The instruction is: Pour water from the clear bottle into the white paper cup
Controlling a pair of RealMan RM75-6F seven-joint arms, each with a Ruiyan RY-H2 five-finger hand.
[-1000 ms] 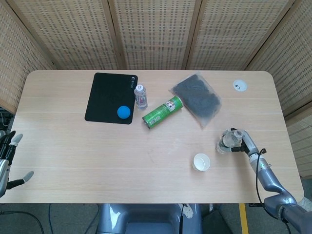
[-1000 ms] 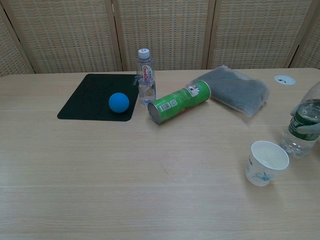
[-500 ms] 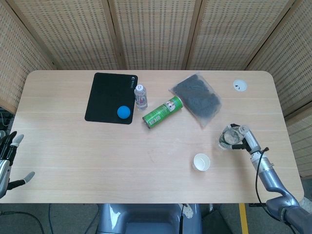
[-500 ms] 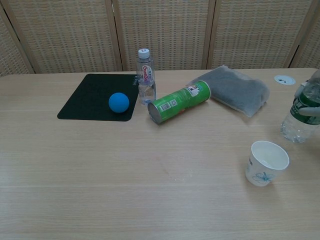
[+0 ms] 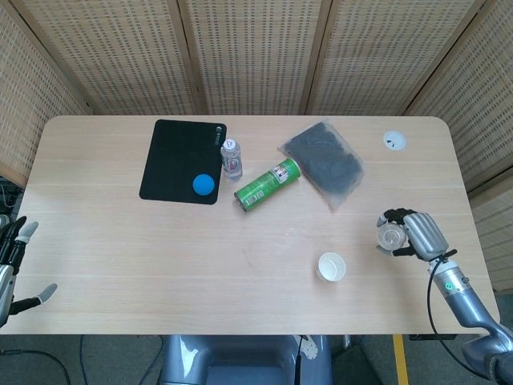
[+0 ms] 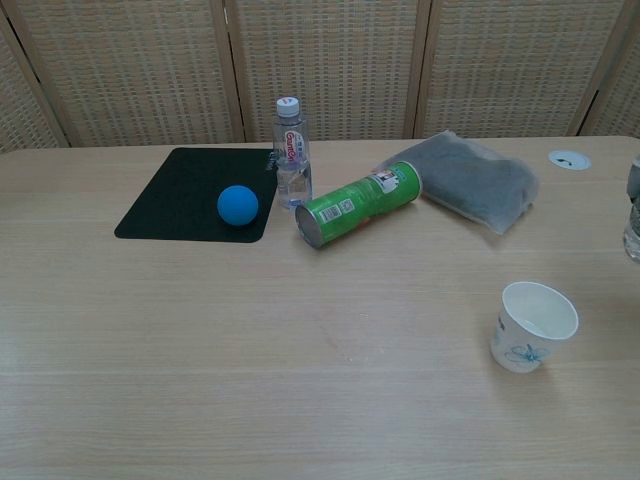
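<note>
Gripping the clear plastic water bottle [image 5: 391,236], the right hand [image 5: 418,233] has its fingers wrapped round the body. The bottle's long axis runs near vertical, its open mouth pointing up toward the head camera; in the chest view only a sliver of it [image 6: 633,215] shows at the right edge. The white paper cup [image 5: 330,266] stands upright, mouth up, to the left of this hand and a little nearer the robot, apart from the bottle. The left hand [image 5: 14,261] hangs off the table's near left edge, fingers spread, holding nothing.
</note>
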